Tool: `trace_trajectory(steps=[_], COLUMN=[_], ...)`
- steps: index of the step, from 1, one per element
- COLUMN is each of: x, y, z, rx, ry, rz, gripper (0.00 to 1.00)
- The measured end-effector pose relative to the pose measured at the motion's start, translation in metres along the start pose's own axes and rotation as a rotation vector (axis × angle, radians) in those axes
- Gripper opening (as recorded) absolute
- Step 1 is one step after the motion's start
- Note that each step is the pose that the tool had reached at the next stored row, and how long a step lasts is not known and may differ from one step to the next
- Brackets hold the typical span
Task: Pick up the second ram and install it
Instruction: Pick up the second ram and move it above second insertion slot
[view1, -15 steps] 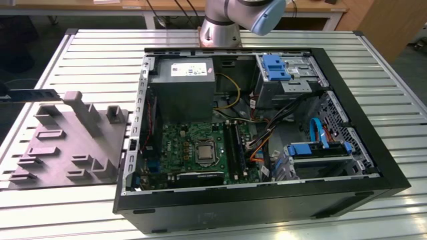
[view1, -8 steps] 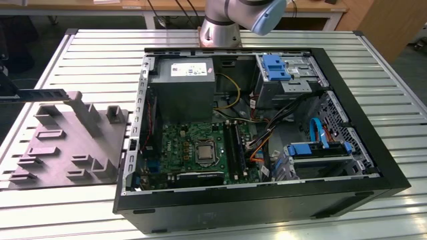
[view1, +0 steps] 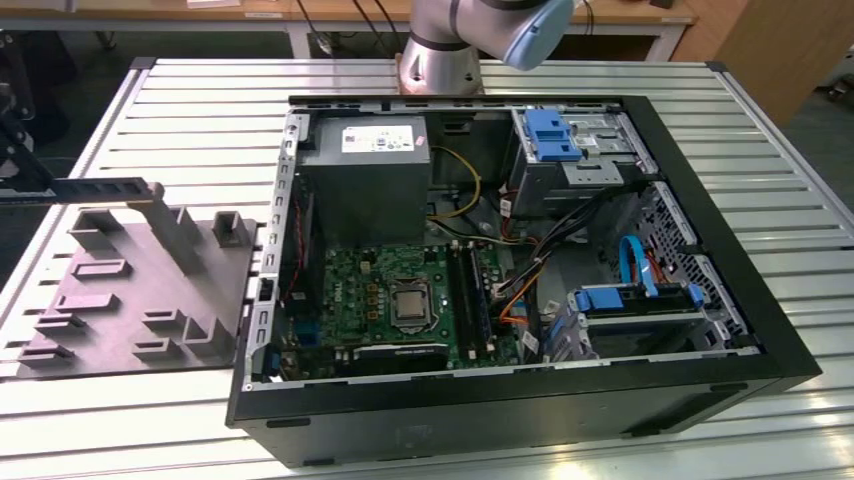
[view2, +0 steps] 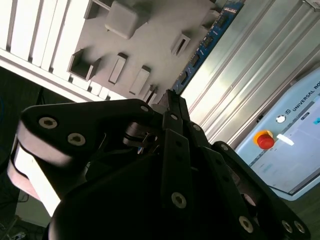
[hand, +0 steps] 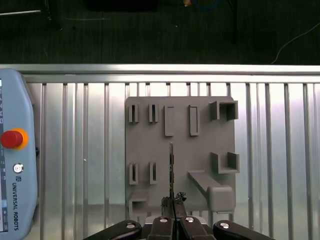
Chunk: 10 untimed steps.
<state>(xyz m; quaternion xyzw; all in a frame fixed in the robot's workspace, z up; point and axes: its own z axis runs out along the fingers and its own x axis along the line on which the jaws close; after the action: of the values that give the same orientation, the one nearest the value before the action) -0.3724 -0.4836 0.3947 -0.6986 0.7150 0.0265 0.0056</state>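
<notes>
A teach pendant (hand: 15, 165) lies on the surface (hand: 280, 150), well apart from the grey plate (hand: 180, 150). In the first wrist view, 1 line of dark capital lettering with a small round logo runs along the pendant's pale edge, just beside its red button (hand: 11, 138). Its lit screen (view2: 300, 135) carries lines too small to make out. On the exterior view's right of the plate, a white label (view1: 378, 138) on the power supply (view1: 360, 190) bears fine print, unreadable.

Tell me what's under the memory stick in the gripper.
Under the memory stick, held edge-on in the shut gripper, sits the grey fixture plate on the slatted table. The stick and gripper cover a narrow strip of the plate.
</notes>
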Motion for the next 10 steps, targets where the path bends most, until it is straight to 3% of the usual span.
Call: trace_trajectory(steps=[10], x=[-0.0003], y=[-0.0140], z=[-0.0004], rx=[0.0000], ry=[0.0001], rz=[0.000], gripper=[0.11])
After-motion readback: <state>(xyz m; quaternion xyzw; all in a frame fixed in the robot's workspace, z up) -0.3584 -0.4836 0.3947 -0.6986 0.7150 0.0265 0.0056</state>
